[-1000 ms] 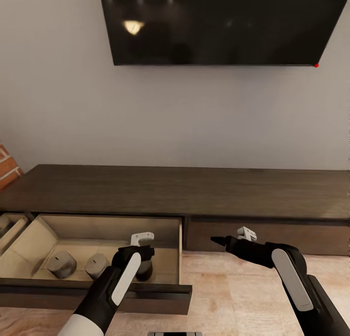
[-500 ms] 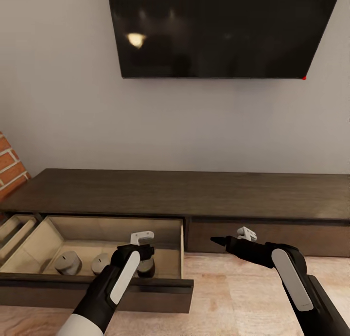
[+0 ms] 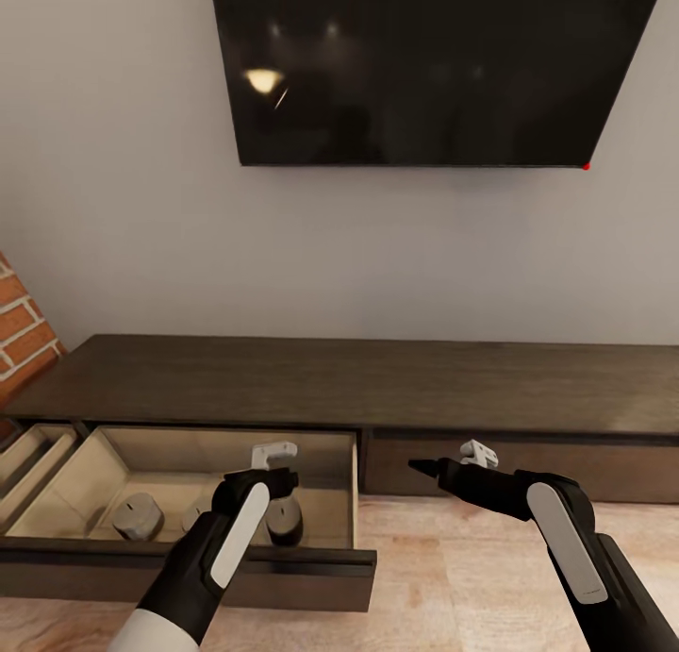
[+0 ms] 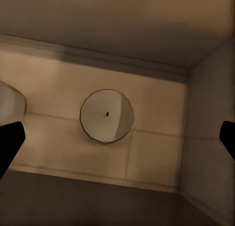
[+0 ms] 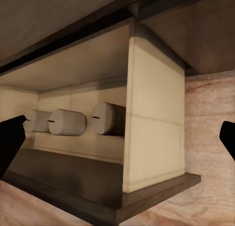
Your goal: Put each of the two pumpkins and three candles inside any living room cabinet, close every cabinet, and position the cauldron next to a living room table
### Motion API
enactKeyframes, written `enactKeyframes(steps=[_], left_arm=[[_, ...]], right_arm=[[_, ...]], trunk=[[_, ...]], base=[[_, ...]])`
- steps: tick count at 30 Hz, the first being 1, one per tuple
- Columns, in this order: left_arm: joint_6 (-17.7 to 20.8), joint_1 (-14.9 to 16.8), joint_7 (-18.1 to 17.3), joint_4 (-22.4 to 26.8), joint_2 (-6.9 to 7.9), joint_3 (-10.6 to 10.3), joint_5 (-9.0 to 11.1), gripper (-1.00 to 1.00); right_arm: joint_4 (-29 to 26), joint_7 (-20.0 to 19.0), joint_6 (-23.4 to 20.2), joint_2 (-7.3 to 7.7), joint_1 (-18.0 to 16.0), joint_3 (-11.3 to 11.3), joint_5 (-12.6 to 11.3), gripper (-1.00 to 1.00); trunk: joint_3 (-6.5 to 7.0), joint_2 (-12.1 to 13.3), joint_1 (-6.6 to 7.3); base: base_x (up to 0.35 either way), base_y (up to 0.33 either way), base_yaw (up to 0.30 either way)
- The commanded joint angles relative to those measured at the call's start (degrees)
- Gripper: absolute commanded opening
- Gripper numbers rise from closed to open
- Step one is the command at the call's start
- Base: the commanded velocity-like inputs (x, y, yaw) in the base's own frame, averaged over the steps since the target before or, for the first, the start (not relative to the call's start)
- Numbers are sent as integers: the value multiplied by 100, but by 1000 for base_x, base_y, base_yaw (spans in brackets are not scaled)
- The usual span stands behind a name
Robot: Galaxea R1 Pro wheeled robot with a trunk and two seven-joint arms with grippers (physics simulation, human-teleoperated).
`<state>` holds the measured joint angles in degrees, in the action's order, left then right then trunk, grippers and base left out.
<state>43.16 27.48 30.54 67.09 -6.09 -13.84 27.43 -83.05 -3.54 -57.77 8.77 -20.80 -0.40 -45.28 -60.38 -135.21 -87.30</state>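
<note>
Head view: the long dark cabinet [image 3: 377, 383] stands against the far wall under a black screen [image 3: 415, 62], its left drawer [image 3: 189, 562] pulled out. Three candles lie in the drawer: one at the left [image 3: 138, 517], one mid [image 3: 196, 512], one [image 3: 285, 520] under the left gripper [image 3: 273, 456]. The right gripper [image 3: 453, 459] hovers over the wood floor [image 3: 453, 558]; I cannot tell its spread here

Left wrist view: fingers wide apart above a candle [image 4: 106, 116]

Right wrist view: fingers wide, facing the drawer [image 5: 152, 133] and three candles [image 5: 68, 122]
</note>
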Motion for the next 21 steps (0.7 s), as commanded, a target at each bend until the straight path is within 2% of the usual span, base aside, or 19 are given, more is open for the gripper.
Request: enactKeyframes(steps=[1, 5, 11, 13, 14, 21], left_arm=[[8, 3, 58, 56, 2, -6, 61, 100], [196, -3, 58, 335, 6, 0, 64, 100], [418, -5, 58, 437, 11, 83, 56, 100], [487, -5, 58, 441, 12, 168, 58, 100], [626, -5, 58, 443, 12, 287, 60, 100], [756, -6, 58, 450, 11, 385, 61, 100]], right_arm=[[-2, -39, -24, 1, -3, -4, 37, 100], [-1, -41, -24, 2, -3, -4, 37, 100], [-1, -39, -24, 2, -3, -4, 37, 100], [-1, -36, -24, 2, -3, -3, 37, 100], [18, -37, -24, -1, -3, 5, 37, 100], [66, -33, -21, -1, -3, 20, 37, 100]], trunk=[[13, 39, 24], [85, 200, 111], [193, 440, 243], [229, 521, 287], [247, 561, 309], [372, 842, 463]], base=[[0, 0, 0], [0, 0, 0], [-15, 4, 0], [-162, 61, 0], [-253, 115, 0], [-283, 117, 0]])
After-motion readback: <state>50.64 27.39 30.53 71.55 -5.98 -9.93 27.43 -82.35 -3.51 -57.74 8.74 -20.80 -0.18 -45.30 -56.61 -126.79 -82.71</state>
